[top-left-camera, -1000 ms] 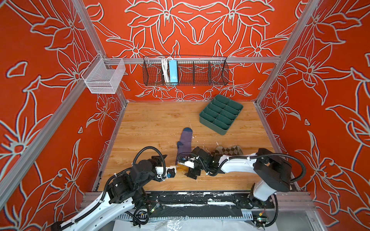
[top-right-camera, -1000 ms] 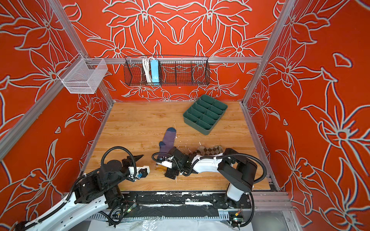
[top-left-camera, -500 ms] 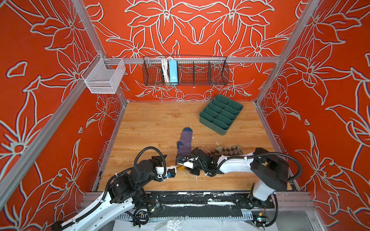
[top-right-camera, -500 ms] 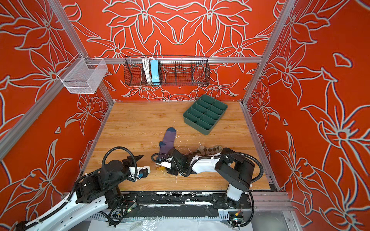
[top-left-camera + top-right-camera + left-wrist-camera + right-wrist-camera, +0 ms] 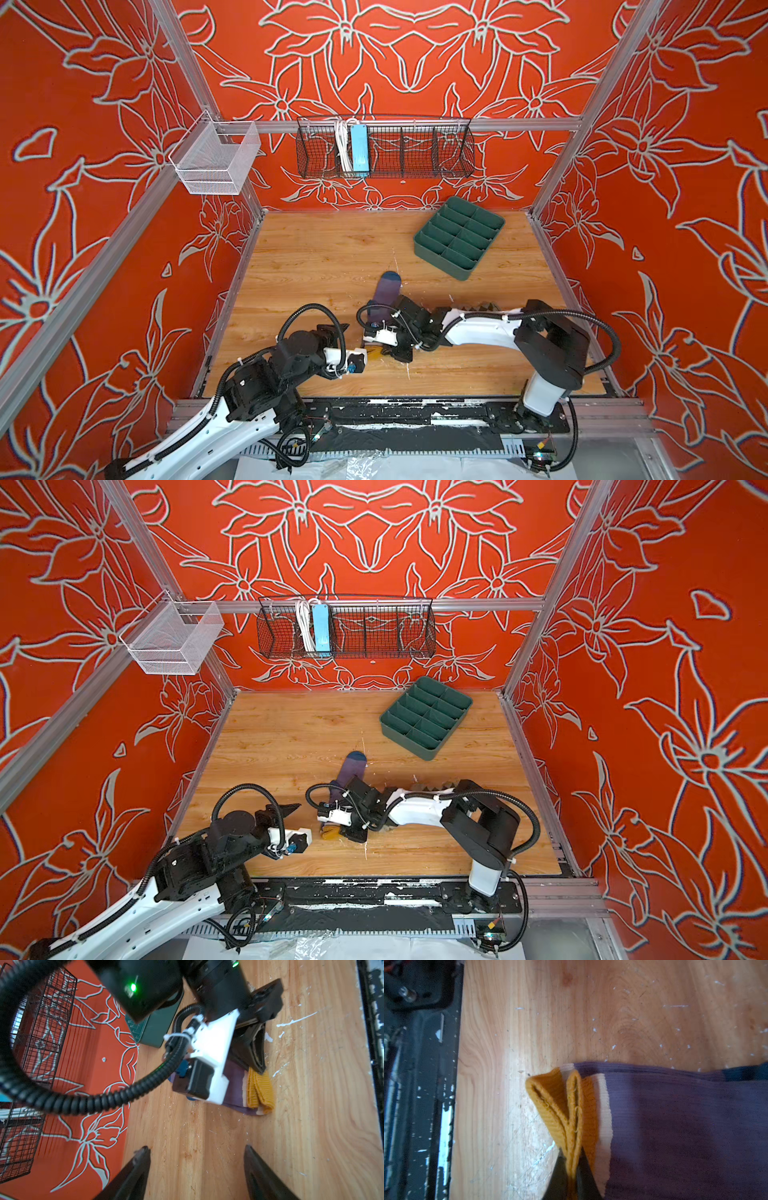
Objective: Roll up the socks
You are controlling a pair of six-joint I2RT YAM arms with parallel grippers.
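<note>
purple sock (image 5: 675, 1126), cuff (image 5: 550, 1103) in R jaws

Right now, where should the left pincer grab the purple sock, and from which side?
The free end of the mustard cuff, coming in low from the left pincer's side. The purple sock lies flat, the cuff's doubled edge stands proud, and the right pincer pinches its other end.

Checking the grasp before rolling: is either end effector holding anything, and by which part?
The right end effector pinches the purple sock by its mustard-yellow cuff; the left end effector is open and empty.
</note>
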